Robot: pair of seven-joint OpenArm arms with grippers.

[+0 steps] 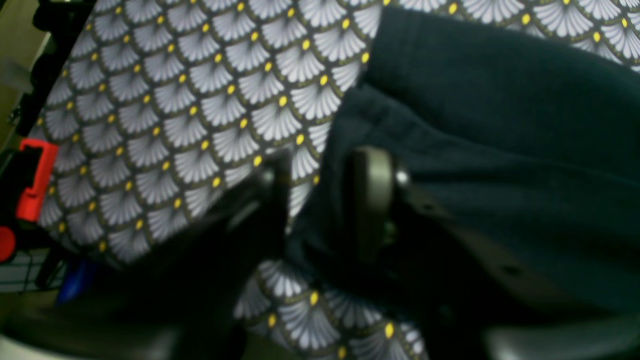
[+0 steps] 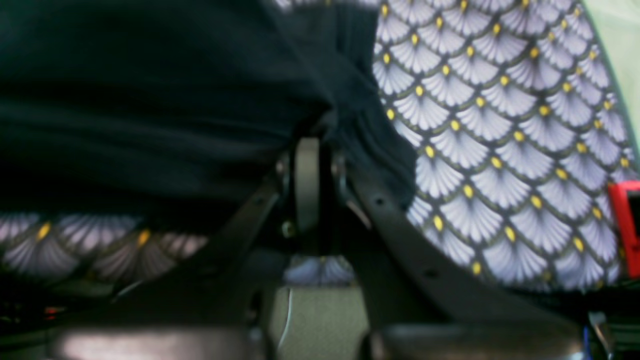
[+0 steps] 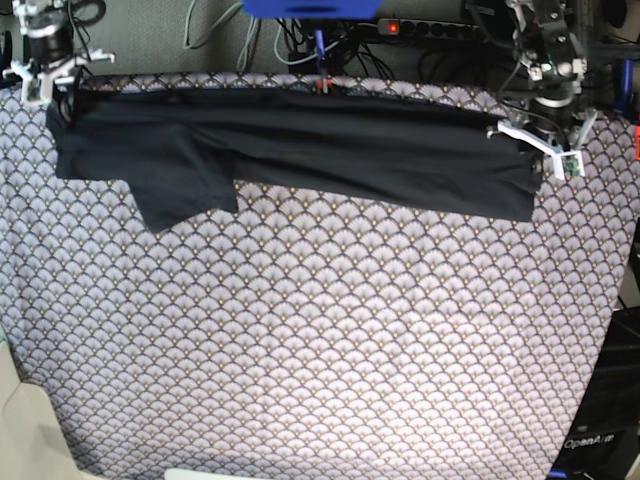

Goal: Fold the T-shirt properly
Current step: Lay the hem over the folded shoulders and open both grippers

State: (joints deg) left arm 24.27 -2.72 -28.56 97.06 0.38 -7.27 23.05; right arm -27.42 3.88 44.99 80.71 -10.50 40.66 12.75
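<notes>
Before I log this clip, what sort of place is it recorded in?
Probably a robotics lab or test bench, not a home. A table under a patterned cloth holds one T-shirt, the right gripper pinches one end while the left gripper opens at the other, and cables and a power strip run behind.

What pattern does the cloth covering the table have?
Grey fan-shaped scales with yellow dots on the tablecloth, clearest in the left wrist view.

A: Place type?
B: Lab or robotics workspace. Counter (image 3: pixel 320 350) draped in fan-patterned cloth, cable tangle (image 3: pixel 300 45) and power strip (image 3: pixel 420 25) behind, red clamp (image 1: pixel 34 180) at its edge.
A: Home?
B: Nothing domestic.
</notes>
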